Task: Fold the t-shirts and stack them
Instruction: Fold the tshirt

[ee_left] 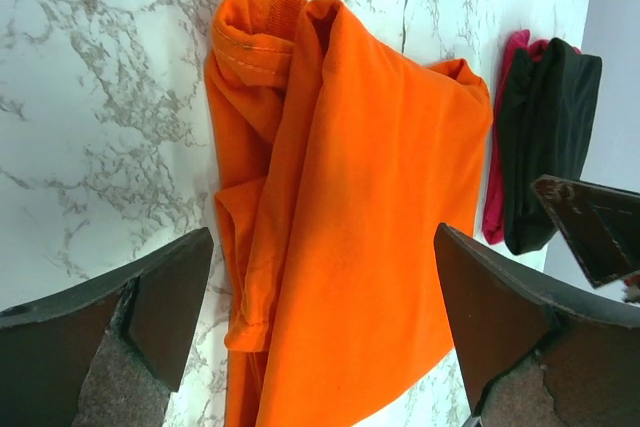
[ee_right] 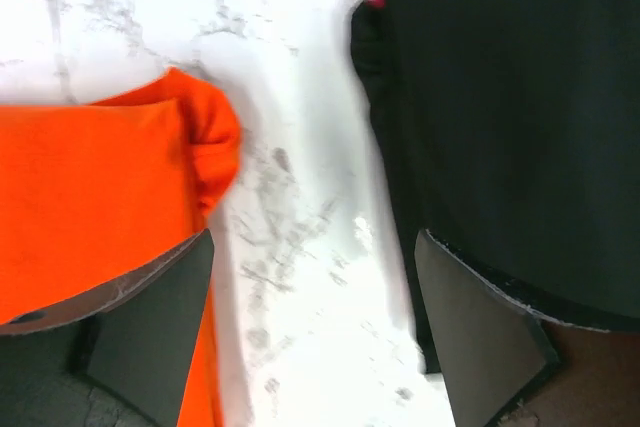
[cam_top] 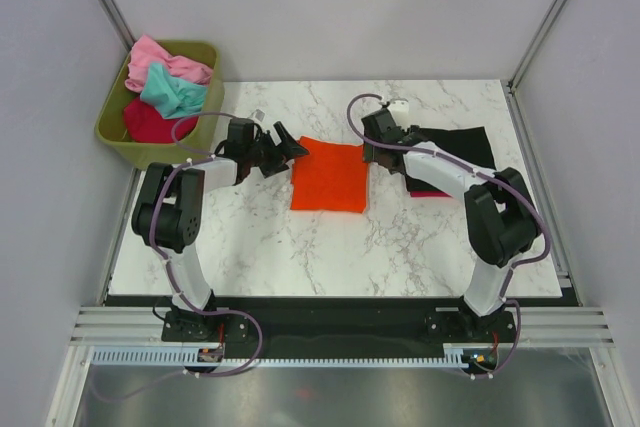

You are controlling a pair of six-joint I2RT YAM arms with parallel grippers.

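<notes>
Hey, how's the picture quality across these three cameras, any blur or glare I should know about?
Top view: evenly lit and sharp, with only faint soft shadows. Left wrist view: the folded bright orange cloth t-shirt is crisp, its seams readable. Right wrist view: soft and smeared throughout, with the white marble tabletop washed out beside the folded black cloth t-shirt.

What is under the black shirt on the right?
A crimson shirt lies under the black shirt; only its edge peeks out along one side. The rest of it is covered, so I cannot tell how it is folded or whether anything else lies beneath.
</notes>
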